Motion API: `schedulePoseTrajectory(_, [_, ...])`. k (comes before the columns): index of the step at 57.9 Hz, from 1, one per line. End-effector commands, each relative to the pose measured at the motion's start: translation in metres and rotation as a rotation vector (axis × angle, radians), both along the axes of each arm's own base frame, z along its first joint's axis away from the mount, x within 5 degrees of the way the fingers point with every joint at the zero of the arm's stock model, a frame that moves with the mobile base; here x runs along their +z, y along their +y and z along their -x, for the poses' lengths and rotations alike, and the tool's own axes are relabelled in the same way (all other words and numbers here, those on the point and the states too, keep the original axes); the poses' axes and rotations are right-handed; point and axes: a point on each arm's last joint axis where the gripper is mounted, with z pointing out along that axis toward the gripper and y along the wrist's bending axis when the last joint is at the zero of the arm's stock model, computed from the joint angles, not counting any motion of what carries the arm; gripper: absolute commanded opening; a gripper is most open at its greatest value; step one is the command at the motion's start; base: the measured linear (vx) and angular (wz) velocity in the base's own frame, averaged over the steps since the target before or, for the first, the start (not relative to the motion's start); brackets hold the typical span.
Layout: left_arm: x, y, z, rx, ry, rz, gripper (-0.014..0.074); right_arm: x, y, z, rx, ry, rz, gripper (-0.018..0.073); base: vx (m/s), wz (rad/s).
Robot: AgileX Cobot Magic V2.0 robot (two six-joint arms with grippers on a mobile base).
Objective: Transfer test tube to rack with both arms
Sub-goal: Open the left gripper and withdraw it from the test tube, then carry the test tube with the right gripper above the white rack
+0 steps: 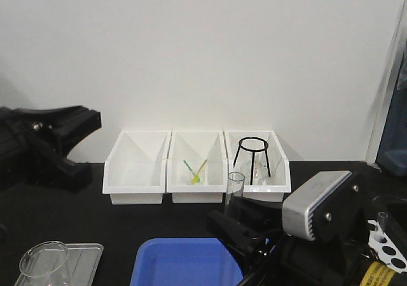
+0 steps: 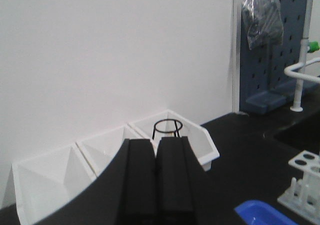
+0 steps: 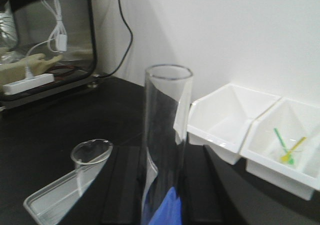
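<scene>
Right gripper [image 3: 164,165]: closed on the test tube [image 3: 167,135], one finger [image 3: 122,185] on each side of the glass. The tube stands upright with its open end up and looks empty. In the front view it is held over the blue tray [image 1: 184,260] and in front of the right-hand bin [image 1: 280,171] of the three white bins.

Left gripper [image 2: 155,147]: fingers pressed together with only a thin slit between them, nothing held. The left arm [image 1: 44,146] is raised on the left side, well apart from the tube.

The rack [image 1: 389,245] is on the black table [image 1: 63,216] at the far right edge, beyond the right arm's silver camera box [image 1: 315,203] and apart from the tube. From the left wrist its top holes look empty.

The beaker [image 1: 43,264] stands on a clear tray [image 1: 86,254] at front left. A black wire stand [image 1: 253,159] is in the right bin, and green and yellow sticks [image 1: 196,170] are in the middle bin.
</scene>
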Motion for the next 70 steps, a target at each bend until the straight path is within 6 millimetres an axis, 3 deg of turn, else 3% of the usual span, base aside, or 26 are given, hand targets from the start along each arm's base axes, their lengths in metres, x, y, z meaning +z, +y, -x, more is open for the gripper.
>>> schedulePoseTrajectory(1, [-0.007, 0.003, 0.012, -0.013, 0.013, 0.026, -0.0008, 0.025, -0.017, -0.012, -0.093, -0.086, -0.131, -0.0011, 0.00, 0.00])
schedulePoseTrajectory(5, [-0.034, 0.006, 0.019, -0.004, 0.083, 0.000, -0.0007, 0.026, -0.041, -0.025, -0.214, -0.083, -0.164, -0.0011, 0.00, 0.00])
schedulePoseTrajectory(13, [-0.070, 0.010, 0.030, -0.002, 0.171, -0.029, -0.0007, 0.028, -0.092, -0.043, -0.427, -0.119, -0.101, -0.0011, 0.00, 0.00])
schedulePoseTrajectory(21, [-0.086, 0.013, 0.036, 0.003, 0.211, -0.042, -0.0007, 0.033, -0.142, -0.046, -0.620, -0.165, -0.048, -0.0011, 0.00, 0.00])
schedulePoseTrajectory(30, [-0.089, 0.013, 0.037, 0.009, 0.222, -0.048, -0.0007, 0.024, -0.178, -0.038, -0.753, -0.253, -0.043, -0.0011, 0.00, 0.00])
schedulePoseTrajectory(43, [-0.090, 0.015, 0.036, 0.031, 0.227, -0.058, -0.0007, -0.024, -0.192, -0.025, -0.796, -0.335, -0.053, -0.0011, 0.00, 0.00])
schedulePoseTrajectory(70, [-0.092, 0.019, 0.035, 0.068, 0.230, -0.090, -0.0007, -0.060, -0.187, -0.057, -0.679, -0.319, -0.022, -0.0011, 0.00, 0.00])
